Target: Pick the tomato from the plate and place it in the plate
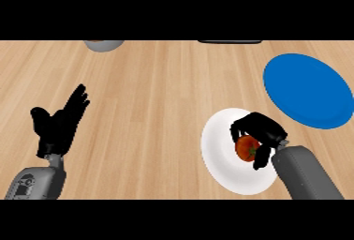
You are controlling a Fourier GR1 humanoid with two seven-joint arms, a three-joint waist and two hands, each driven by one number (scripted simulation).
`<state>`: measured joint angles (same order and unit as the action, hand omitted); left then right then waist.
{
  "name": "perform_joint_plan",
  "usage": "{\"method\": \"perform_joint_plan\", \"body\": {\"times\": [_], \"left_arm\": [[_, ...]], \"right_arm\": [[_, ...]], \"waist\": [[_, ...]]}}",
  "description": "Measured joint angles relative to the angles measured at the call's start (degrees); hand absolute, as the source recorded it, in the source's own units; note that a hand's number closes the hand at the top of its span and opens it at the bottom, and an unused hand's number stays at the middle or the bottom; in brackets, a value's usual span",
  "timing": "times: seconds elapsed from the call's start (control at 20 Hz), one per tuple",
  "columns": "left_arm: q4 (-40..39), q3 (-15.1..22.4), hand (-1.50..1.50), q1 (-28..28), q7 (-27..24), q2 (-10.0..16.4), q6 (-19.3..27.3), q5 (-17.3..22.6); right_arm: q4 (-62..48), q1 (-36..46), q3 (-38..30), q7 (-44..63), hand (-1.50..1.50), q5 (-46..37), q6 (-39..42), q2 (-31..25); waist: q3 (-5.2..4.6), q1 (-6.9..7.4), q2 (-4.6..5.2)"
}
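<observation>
Clamping tomato (246, 147) in curled right hand (261, 127) over white plate (220, 161); targeting blue plate (307, 91), near, ahead-right of that hand.

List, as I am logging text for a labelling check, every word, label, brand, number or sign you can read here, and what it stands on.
None can be read.
The white plate, blue plate, tomato, counter, left hand and right hand bear no writing.
Faint marks on the left forearm are too blurred to read.
</observation>
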<state>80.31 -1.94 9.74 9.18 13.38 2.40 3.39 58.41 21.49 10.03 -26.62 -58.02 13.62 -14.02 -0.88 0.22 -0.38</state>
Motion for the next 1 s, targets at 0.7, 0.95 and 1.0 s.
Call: {"method": "perform_joint_plan", "body": {"times": [0.7, 0.95, 1.0], "left_arm": [[0.71, -1.36, 0.0, -1.41, 0.15, 0.91, -0.82, 0.52], [0.02, -1.68, 0.0, -0.82, -0.25, 0.62, -1.16, 0.47], [0.34, -1.33, 0.0, -1.03, -0.21, 0.34, -1.05, 0.11]], "right_arm": [[16.6, 4.23, -10.13, 26.61, 1.5, -4.6, -22.53, 10.14], [22.29, 3.59, -14.57, 31.75, 1.5, -3.2, -24.19, 9.59], [22.12, 4.19, -15.78, 32.41, 1.5, -2.43, -24.23, 9.26]], "waist": [[0.82, -0.92, 0.04], [0.84, -0.71, 0.2], [0.86, -0.57, 0.23]]}}
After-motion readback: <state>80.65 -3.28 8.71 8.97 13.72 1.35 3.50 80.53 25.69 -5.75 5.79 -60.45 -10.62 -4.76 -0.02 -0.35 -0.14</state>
